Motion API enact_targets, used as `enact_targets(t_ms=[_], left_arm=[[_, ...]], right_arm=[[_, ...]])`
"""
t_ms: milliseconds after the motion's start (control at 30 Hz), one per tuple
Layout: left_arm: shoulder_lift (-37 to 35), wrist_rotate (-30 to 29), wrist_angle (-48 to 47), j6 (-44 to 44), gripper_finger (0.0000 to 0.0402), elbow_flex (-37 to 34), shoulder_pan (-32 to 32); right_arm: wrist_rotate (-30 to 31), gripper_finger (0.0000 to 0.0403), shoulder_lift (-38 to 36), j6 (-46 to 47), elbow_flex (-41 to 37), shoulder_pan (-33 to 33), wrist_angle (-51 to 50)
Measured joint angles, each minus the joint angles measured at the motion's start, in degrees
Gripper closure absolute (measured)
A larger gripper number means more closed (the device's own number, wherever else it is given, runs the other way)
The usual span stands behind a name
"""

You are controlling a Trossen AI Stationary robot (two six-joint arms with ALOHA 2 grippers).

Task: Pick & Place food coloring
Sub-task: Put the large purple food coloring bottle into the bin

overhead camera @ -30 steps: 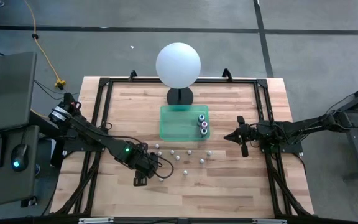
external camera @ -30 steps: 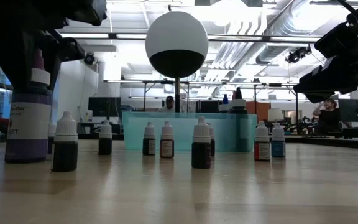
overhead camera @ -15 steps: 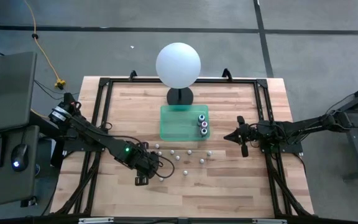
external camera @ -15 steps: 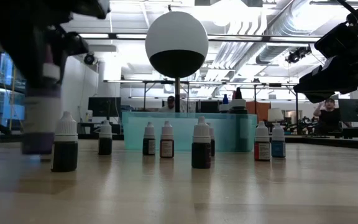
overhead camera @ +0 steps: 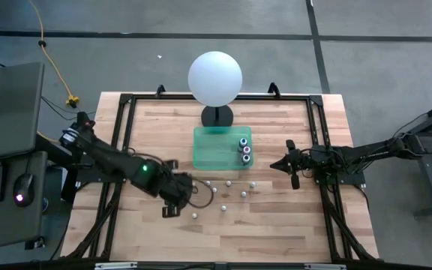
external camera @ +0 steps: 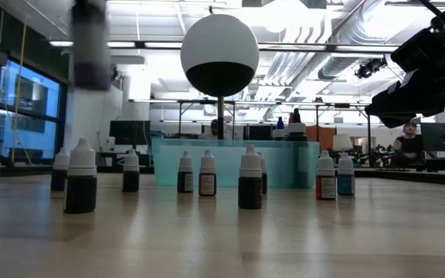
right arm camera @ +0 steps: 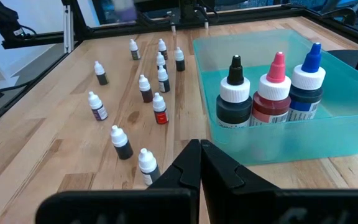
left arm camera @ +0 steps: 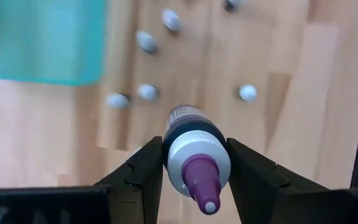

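Purple-tipped food coloring bottle (left arm camera: 191, 158) is pinched at its shoulder by left pincer (left arm camera: 191, 163), lifted off bench (overhead camera: 276, 232) nr teal tray (overhead camera: 212, 154). Judged light, rigid plastic, smooth & slippery; best gripped on the body below the cap. Right pincer (right arm camera: 200, 163) is pressed together, idle beside the tray.

My overhead camera looks straight down on the whole table (overhead camera: 276, 225). My low one sits at tabletop height, facing the room. My left wrist camera looks down on the wood, the right one forward across it; all share the teal tray (overhead camera: 214, 150).
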Motion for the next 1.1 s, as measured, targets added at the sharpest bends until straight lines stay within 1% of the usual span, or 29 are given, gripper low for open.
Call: enact_targets(t_ms=[100, 200, 300, 400, 500, 633, 700, 833, 900, 1100], left_arm=[[0.0, -3.63, -4.59, 1.92, 0.0259, 6.16, 2.42], [0.0, -6.47, -6.09, 5.65, 0.0259, 11.21, 6.05], [0.0, -6.45, -6.06, 10.5, 0.0259, 14.88, 11.14], [-0.07, -5.76, -5.4, 15.54, 0.0259, 16.21, 16.62], [-0.04, -3.74, -3.53, 21.76, 0.0259, 16.2, 22.39], [1.01, 4.04, 2.07, 29.02, 0.0259, 15.42, 29.64], [2.77, 6.33, 3.01, 31.95, 0.0259, 15.34, 32.31], [7.4, 11.86, 4.7, 36.61, 0.0259, 15.31, 35.67], [9.94, 13.5, 5.89, 38.75, 0.0259, 15.27, 36.58], [17.06, 13.33, 10.44, 43.26, 0.0259, 15.27, 37.77]], right_arm=[[-0.01, 0.0402, 0.0, -0.01, 0.0, 0.02, -0.01], [-0.02, 0.0402, 0.0, -0.01, 0.0, 0.02, -0.02], [-0.02, 0.0402, 0.0, -0.01, 0.0, 0.02, -0.02], [-0.01, 0.0402, 0.0, 0.0, 0.0, 0.02, -0.02], [0.0, 0.0402, 0.0, -0.01, 0.0, 0.01, -0.01], [-0.01, 0.0402, 0.0, 0.0, 0.0, 0.02, 0.0], [0.0, 0.0402, -0.02, -0.01, 0.0, 0.02, -0.02], [-0.02, 0.0402, 0.0, -0.01, 0.0, 0.02, -0.01], [0.0, 0.0402, 0.0, 0.0, 0.0, 0.02, -0.01], [-0.02, 0.0402, 0.02, -0.01, 0.0, 0.02, -0.05]])
